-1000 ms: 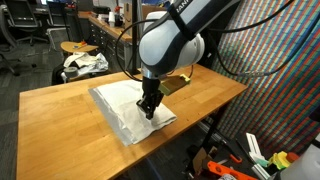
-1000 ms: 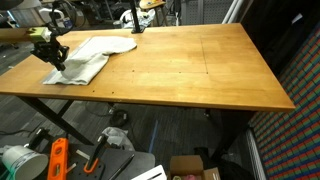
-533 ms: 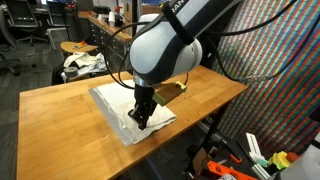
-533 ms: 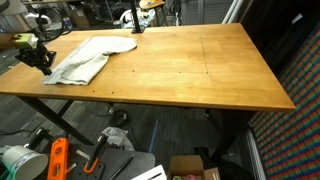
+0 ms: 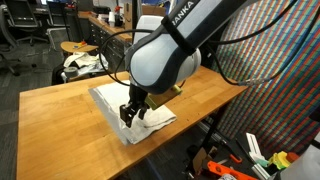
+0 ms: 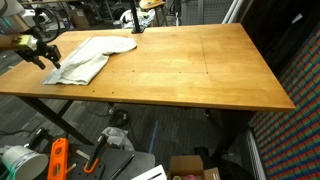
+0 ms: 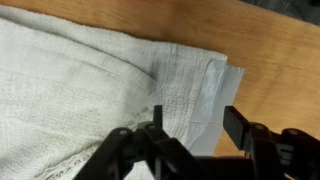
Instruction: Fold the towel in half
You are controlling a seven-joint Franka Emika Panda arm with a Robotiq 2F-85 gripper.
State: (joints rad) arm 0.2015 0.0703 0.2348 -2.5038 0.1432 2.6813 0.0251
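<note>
While claw [image 7: 195, 122] gapes, towel [image 7: 90, 80] just below

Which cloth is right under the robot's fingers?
The big pale towel lying flat on the wooden table. The other cloth, a crumpled white-and-dark bundle, sits beyond the table, away from the fingers.

A wooden counter [image 5: 55, 110] fills both exterior views. Behind it sits a patterned cloth bundle [image 5: 86, 64]. Near the counter lie an orange tool [image 6: 57, 160] and a cardboard box [image 6: 190, 167].
</note>
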